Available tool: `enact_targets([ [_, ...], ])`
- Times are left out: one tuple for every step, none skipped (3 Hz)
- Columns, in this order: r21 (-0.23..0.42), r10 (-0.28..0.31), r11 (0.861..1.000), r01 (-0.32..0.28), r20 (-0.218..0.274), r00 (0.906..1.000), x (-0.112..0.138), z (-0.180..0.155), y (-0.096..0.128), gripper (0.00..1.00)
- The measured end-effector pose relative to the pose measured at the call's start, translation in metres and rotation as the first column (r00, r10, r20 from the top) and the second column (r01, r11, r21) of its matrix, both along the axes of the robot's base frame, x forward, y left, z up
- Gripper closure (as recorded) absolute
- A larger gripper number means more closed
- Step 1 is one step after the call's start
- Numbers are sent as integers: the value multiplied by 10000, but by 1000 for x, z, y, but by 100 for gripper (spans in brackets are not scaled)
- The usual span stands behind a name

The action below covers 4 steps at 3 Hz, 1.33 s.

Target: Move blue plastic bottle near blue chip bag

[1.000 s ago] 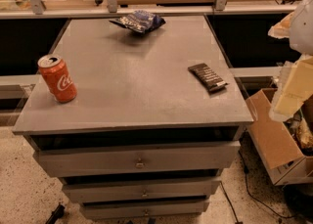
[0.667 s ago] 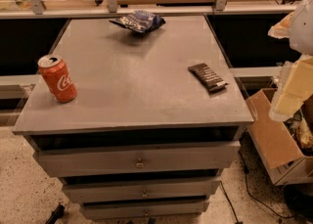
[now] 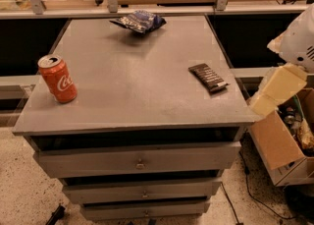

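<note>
Grey cabinet top (image 3: 147, 86) carries three items, one of each. A red soda can (image 3: 58, 78) stands upright at the front-left corner, judged open to a side grasp. A blue chip bag (image 3: 139, 21) lies at the far edge, well apart from the can. A black bar packet (image 3: 208, 77) lies flat at the right. No blue bottle is visible. The gripper (image 3: 277, 89) hangs beyond the right edge, holding nothing visible; spread or pressed together cannot be told.

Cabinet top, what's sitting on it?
A soda can, a blue chip bag and a black packet. The gripper hangs beside the cabinet's right edge. What's inside the drawers is hidden.
</note>
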<state>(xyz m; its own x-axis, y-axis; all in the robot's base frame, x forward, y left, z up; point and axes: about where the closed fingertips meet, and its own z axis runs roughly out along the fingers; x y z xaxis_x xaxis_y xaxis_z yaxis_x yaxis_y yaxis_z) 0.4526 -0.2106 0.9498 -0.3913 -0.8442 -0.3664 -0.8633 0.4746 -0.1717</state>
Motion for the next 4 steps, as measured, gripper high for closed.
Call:
enact_targets([
  [1186,-1024,9876,1028,-92,9947,23,-16,22,0],
  [1830,-1723,9690,1659,197,9848,41,-10,25,0],
  [2290,-1980,9555,1858,312,9797,57,-7,28,0],
  [2810,-1709,9476,1521,434,9843,68,1,39,0],
])
